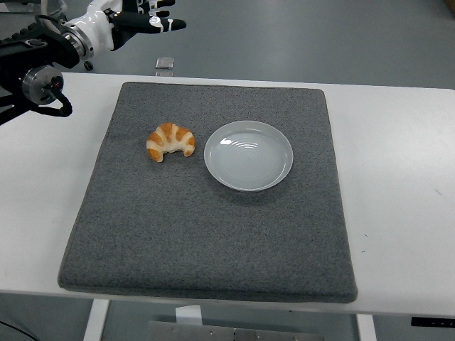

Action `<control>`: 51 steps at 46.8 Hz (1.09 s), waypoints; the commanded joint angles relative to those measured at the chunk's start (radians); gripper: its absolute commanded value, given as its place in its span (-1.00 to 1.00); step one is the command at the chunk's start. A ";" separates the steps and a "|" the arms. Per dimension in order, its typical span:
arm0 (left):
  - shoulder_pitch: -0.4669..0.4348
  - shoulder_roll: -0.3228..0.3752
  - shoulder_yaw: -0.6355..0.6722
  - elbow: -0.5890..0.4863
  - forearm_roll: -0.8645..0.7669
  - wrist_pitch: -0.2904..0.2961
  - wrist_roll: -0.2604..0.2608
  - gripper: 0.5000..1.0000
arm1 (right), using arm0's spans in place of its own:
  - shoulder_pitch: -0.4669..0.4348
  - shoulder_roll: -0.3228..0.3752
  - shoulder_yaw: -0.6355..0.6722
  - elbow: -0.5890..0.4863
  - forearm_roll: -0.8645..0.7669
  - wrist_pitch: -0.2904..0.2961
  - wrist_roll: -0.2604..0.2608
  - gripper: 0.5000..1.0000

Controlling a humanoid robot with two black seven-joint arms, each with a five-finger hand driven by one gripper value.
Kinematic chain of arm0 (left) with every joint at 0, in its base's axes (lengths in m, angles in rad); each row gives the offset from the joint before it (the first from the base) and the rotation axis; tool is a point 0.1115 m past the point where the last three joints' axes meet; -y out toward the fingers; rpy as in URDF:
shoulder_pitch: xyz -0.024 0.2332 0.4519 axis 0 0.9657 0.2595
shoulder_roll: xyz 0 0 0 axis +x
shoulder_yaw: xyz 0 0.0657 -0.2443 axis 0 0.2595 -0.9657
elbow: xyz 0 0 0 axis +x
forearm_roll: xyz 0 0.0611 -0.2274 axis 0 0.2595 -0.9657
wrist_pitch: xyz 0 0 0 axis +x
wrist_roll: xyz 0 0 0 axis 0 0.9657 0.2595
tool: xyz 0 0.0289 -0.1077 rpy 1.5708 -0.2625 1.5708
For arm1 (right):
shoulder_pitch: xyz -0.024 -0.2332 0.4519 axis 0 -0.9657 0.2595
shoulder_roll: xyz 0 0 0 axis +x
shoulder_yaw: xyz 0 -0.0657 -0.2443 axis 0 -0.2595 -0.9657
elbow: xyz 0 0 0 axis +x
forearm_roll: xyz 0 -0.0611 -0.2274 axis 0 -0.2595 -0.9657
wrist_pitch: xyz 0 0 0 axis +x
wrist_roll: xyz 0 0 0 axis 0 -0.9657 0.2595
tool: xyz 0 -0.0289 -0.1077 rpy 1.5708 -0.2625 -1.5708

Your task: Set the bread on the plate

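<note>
A golden croissant (170,141) lies on the grey mat (206,227), just left of an empty white plate (248,154). My left hand (146,19) is high at the picture's top left, beyond the mat's far left corner, well away from the croissant. Its fingers are spread and point right, holding nothing. Its black forearm (32,60) comes in from the left edge. My right arm is out of view.
A small clear object (164,64) sits just past the white table's far edge. Grey floor lies beyond the table. A chair base shows at the top left corner.
</note>
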 commanded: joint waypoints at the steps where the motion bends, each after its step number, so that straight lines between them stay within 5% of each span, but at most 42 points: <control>1: -0.135 -0.001 0.167 -0.057 0.008 0.005 0.000 0.94 | 0.000 0.000 0.000 0.000 0.000 0.000 0.000 0.72; 9: -0.338 -0.001 0.424 -0.169 0.053 0.005 0.000 0.93 | 0.000 0.000 0.000 0.000 0.002 0.000 0.000 0.72; 22: -0.466 0.036 0.534 -0.265 0.310 0.006 0.000 0.93 | 0.000 0.000 0.000 0.000 0.000 0.000 0.000 0.72; 27: -0.432 0.036 0.536 -0.243 0.432 0.057 -0.002 0.93 | 0.000 0.000 0.000 0.000 0.000 0.000 0.000 0.72; 38: -0.174 0.016 0.444 -0.163 0.578 0.235 -0.013 0.93 | 0.000 0.000 0.000 0.000 0.000 0.000 0.000 0.72; 51: 0.059 -0.078 0.320 -0.020 0.584 0.256 -0.014 0.93 | 0.000 0.000 0.000 0.000 0.000 0.000 0.000 0.72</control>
